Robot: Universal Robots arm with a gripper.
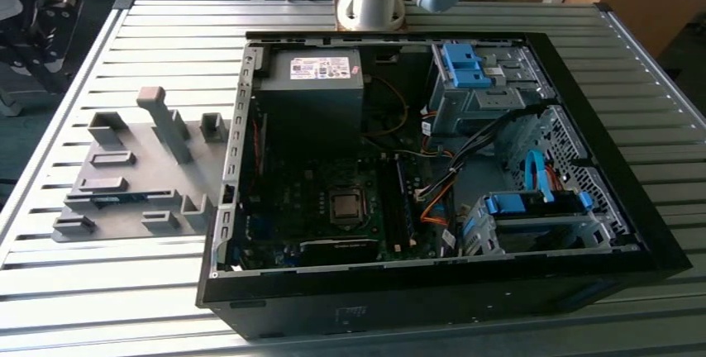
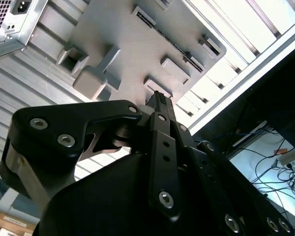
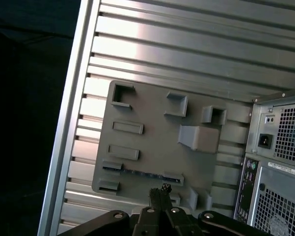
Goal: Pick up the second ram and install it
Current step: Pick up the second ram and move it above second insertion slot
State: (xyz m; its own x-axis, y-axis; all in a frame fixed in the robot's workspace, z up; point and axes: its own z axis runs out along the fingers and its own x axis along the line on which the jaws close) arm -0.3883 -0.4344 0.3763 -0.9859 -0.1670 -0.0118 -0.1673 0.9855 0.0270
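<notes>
In the first wrist view the end effector (image 3: 160,191) is seen with fingers pressed together, well away from the second ram (image 3: 142,173), which is seated in the grey fixture (image 3: 152,147) by the table (image 3: 186,54) edge. The interior of the open computer case (image 1: 386,299) is shown in the exterior view.

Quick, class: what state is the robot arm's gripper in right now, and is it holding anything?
Gripper: closed, holding nothing. The thin blue-green circuit-board memory stick lies in the grey slotted holder plate.
</notes>
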